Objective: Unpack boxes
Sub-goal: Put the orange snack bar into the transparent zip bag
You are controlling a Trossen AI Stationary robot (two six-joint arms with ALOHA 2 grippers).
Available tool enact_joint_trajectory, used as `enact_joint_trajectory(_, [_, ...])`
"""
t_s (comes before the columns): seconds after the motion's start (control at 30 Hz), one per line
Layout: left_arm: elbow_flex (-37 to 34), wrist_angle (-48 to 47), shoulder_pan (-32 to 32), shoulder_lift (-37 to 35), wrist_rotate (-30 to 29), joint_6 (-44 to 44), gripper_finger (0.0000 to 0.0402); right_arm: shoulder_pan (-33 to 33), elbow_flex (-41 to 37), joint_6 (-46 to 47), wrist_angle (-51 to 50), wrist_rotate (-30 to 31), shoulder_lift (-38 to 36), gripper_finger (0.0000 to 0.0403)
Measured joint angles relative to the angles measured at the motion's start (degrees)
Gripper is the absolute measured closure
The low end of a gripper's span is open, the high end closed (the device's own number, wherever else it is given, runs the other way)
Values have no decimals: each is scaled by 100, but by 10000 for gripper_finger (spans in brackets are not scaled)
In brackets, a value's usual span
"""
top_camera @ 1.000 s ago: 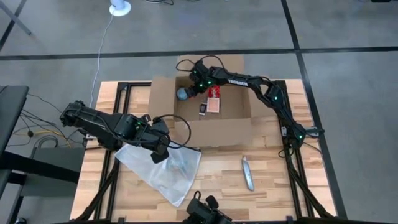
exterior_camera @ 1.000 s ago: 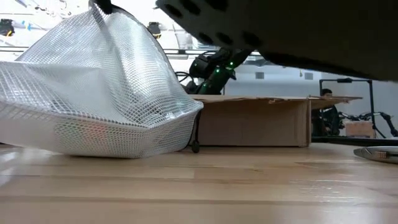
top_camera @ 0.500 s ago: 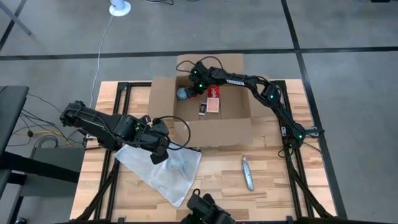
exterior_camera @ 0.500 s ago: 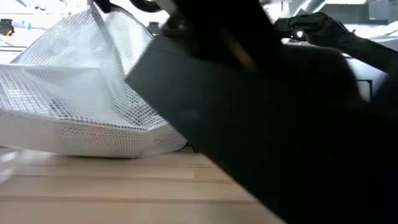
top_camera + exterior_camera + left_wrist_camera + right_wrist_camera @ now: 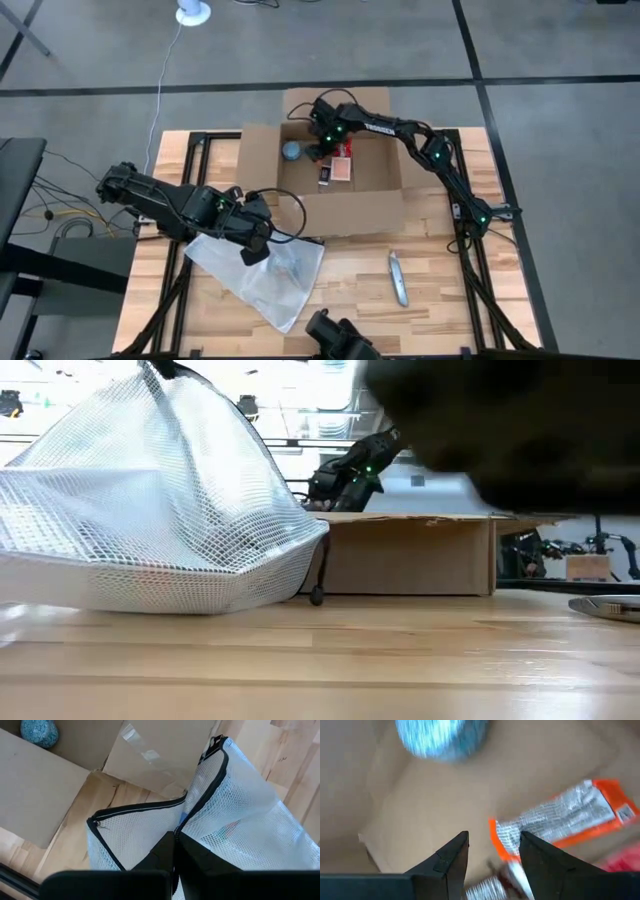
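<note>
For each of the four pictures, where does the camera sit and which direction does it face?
High view: above the table, facing straight down; both arms show, the cardboard box between them.
Low view: at table height, facing level across; mesh bag, box, an arm above.
Left wrist view: on the left arm, facing the bag pinched in the left tool.
Right wrist view: on the right arm, facing into the box past the open right tool.
Both wrist views share the blue ball.

Matt brown cardboard box (image 5: 340, 175); white mesh plastic bag (image 5: 150, 510), black zip edge; pale wood-slat table (image 5: 440, 290), slight sheen; glossy foil packet (image 5: 560, 817).
</note>
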Motion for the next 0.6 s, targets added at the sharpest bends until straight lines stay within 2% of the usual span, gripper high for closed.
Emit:
enact_joint_trajectory(0.17, [-1, 0, 5, 0, 0, 29, 402, 98, 362, -631, -726, 0, 0, 246])
enact_joint_trajectory(0.23, [0, 0, 5, 0, 1, 80, 402, 141, 497, -677, -608, 111, 0, 246])
enact_joint_trajectory(0.33, [0, 0, 5, 0, 2, 106, 402, 168, 564, -839, -240, 644, 0, 246])
enact_joint_trajectory(0.4, [0, 0, 5, 0, 2, 141, 402, 177, 564, -1601, -82, 728, 10, 246])
enact_joint_trajectory(0.6, [0, 1, -12, 2, 8, 397, 402, 342, 514, -4996, -191, 962, 99, 246])
